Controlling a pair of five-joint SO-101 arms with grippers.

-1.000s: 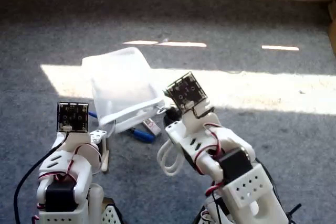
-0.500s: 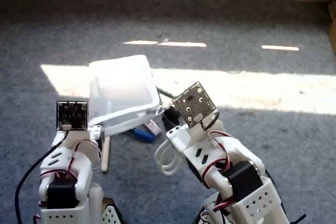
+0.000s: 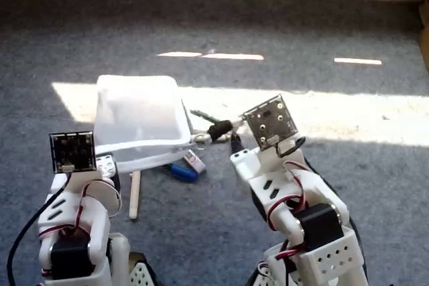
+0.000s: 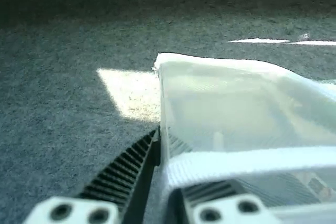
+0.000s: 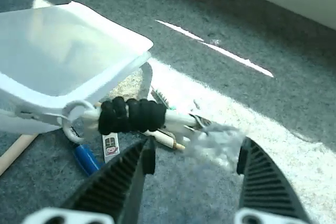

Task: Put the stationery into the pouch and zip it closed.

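Observation:
The white translucent pouch (image 3: pixel 137 115) lies tipped on the grey carpet, with its mouth toward the arms. My left gripper (image 4: pixel 163 156) is shut on the pouch's white zip band (image 4: pixel 247 163) at the corner nearest it. A black cord-wrapped zipper pull (image 5: pixel 131 115) hangs from a ring at the pouch's other corner and stretches toward my right gripper (image 5: pixel 195 148). That gripper is open, with the pull's white far end between its fingers. A blue pen (image 3: pixel 181 171), a small white item (image 3: pixel 194 161) and a wooden stick (image 3: pixel 135 194) lie on the carpet by the pouch's mouth.
A thin dark pen (image 3: pixel 201 116) lies beyond the pull, in the sunlit strip of carpet (image 3: pixel 335 115). The pull's blurred white end is at my right fingertips. Open carpet stretches behind and to the right of the pouch.
The left arm has drawn the pouch to the left. The right arm has pulled back to the right, and the zipper pull now stretches out from the pouch's corner.

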